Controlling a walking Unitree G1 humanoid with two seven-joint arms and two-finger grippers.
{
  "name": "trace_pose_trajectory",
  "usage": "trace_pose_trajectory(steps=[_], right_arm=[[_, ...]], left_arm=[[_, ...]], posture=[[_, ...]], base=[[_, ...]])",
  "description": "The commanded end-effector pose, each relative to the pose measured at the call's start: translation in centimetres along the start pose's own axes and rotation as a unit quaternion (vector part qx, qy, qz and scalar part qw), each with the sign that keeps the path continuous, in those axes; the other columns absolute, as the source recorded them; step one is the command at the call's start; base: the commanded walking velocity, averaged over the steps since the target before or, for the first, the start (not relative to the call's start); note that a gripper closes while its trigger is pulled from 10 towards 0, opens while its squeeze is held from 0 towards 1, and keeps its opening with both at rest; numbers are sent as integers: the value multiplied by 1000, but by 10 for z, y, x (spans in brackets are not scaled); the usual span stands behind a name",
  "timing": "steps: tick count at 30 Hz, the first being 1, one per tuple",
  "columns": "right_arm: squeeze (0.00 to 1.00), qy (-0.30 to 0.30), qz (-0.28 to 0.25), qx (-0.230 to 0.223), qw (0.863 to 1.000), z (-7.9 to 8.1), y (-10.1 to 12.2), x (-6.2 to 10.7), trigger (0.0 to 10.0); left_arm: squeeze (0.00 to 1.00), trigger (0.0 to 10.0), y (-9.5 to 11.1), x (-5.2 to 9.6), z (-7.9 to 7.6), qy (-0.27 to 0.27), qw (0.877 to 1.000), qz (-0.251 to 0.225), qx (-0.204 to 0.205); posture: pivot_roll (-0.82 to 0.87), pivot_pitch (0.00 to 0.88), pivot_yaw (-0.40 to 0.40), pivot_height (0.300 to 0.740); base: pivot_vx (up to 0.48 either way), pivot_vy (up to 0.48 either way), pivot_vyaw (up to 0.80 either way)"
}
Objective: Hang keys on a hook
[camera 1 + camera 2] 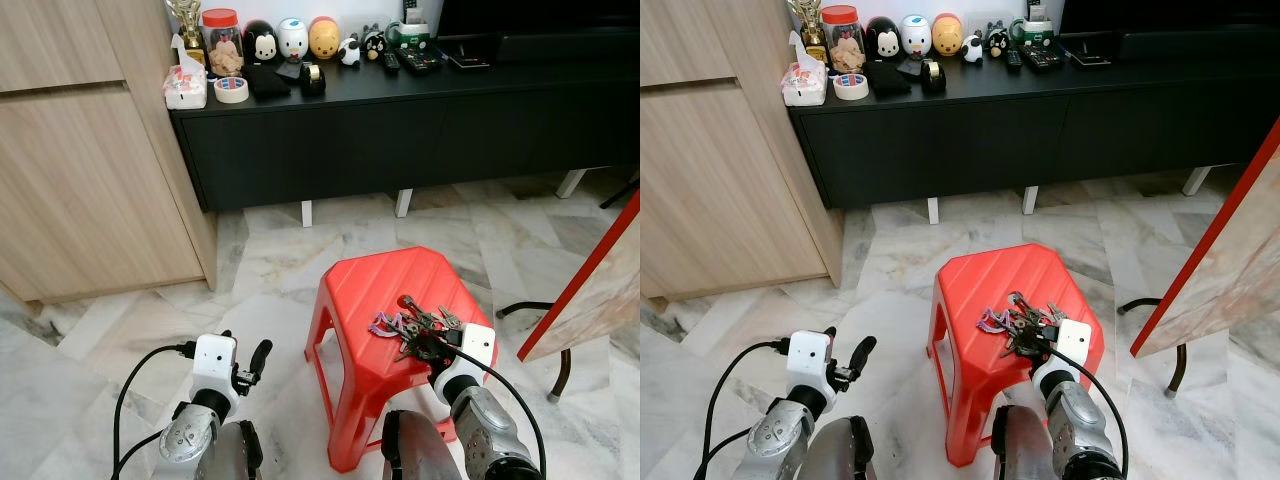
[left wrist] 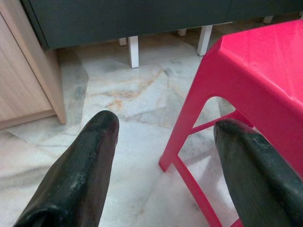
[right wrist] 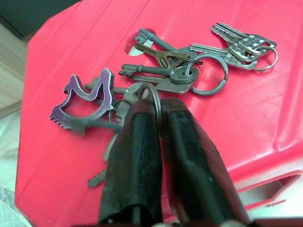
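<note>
A: What is the condition of the right gripper [image 3: 158, 111]?

B: Its two black fingers [image 3: 135, 156] are pressed together on a metal ring of the key bunch [image 3: 170, 80]. The ring passes between the tips, so the gripper is clamped on the keys. Whether the pinch sits on the ring alone or also on a key shank is hard to judge; the fingers cover that spot.

A: Where do the keys lie?

B: They rest flat on top of the red stool [image 1: 375, 285], toward the edge nearest the robot. The bunch spreads outward from the grip: a purple cat-shaped fob [image 3: 85, 101] to one side, several long dark keys in the middle, and a smaller set on a second ring [image 3: 208, 73] farther off.

A: How should the bunch handle?

B: It is probably light, hard and loosely linked. The keys will likely swing and rattle once lifted, and smooth metal can slip between the pads. The ring is the sound place to hold, and it is also the part that must go over a hook.

A: And the left gripper [image 2: 161, 142]?

B: It hangs beside the stool with its fingers spread wide, holding nothing, above the marble floor [image 1: 270, 250]. Beyond the stool stands a black cabinet [image 1: 400, 130] beside a wooden cupboard [image 1: 80, 150].
</note>
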State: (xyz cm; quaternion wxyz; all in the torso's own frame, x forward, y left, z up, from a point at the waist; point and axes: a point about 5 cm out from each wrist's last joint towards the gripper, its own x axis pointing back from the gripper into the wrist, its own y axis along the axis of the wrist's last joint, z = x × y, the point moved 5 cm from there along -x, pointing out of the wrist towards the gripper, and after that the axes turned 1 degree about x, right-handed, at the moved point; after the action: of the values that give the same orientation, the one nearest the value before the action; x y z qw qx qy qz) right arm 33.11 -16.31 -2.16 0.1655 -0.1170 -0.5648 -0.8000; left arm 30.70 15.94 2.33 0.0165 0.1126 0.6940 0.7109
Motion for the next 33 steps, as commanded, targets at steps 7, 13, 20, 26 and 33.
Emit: trace_pose_trajectory(steps=[7, 13, 20, 26, 33], right_arm=[[0, 1, 2, 2, 1000, 1, -2, 0, 0], [0, 6, -65, 32, 997, 9, 24, -2, 0], [0, 22, -178, 94, 979, 18, 60, 18, 0], [0, 32, -192, 106, 975, 25, 57, 28, 10000], [0, 13, -185, 91, 979, 23, 54, 29, 10000]], left_arm=[[0, 10000, -3, -1, -2, -13, 999, 9, -27], [0, 10000, -6, -1, -4, -17, 999, 13, -29], [0, 10000, -23, 5, 22, 40, 998, 43, 24], [0, 10000, -50, 15, 31, 44, 994, 96, 31], [0, 10000, -76, 27, 44, 56, 986, 155, 16]], posture=[[32, 42, -17, 562], [31, 30, -17, 562], [17, 7, -17, 562], [12, 0, -13, 562], [11, 0, -18, 602]], base=[[0, 0, 0], [0, 0, 0], [0, 0, 0], [0, 0, 0], [0, 0, 0]])
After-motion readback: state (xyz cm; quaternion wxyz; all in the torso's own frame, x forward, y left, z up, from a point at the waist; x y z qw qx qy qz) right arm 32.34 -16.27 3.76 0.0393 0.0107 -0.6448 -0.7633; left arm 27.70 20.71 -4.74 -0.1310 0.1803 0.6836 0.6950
